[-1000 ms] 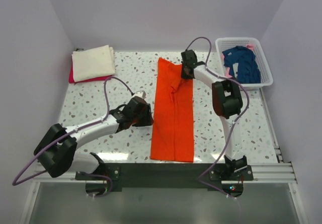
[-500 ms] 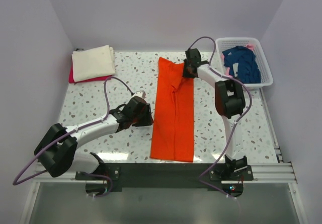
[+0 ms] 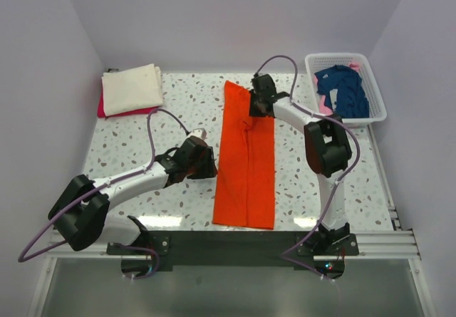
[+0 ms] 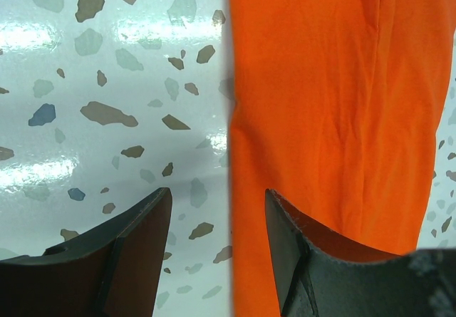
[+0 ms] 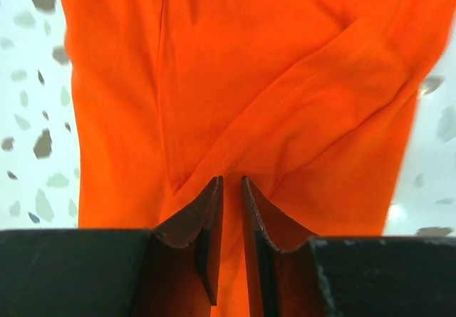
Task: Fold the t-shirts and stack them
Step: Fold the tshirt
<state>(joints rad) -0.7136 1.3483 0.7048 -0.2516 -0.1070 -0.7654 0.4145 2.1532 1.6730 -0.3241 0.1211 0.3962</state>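
Note:
A bright orange t-shirt (image 3: 246,164), folded into a long narrow strip, lies down the middle of the table. My right gripper (image 3: 254,108) is low over its far end, where a sleeve fold crosses. In the right wrist view its jaws (image 5: 231,182) are nearly together, just above the orange cloth (image 5: 285,82), holding nothing. My left gripper (image 3: 209,164) rests at the strip's left edge, open. In the left wrist view (image 4: 218,196) one finger is over bare table and the other over the orange cloth (image 4: 328,89). A folded cream t-shirt (image 3: 132,87) lies on a red one (image 3: 104,107) at the far left.
A white lattice basket (image 3: 376,92) at the far right holds a navy t-shirt (image 3: 345,89) and some pink cloth (image 3: 324,103). The speckled tabletop (image 3: 128,142) is walled at the back and sides. A metal rail (image 3: 385,242) runs along the near edge.
My right gripper has shifted left from the shirt's right edge to over the sleeve fold, its jaws widening briefly and then narrowing. The left arm has not moved.

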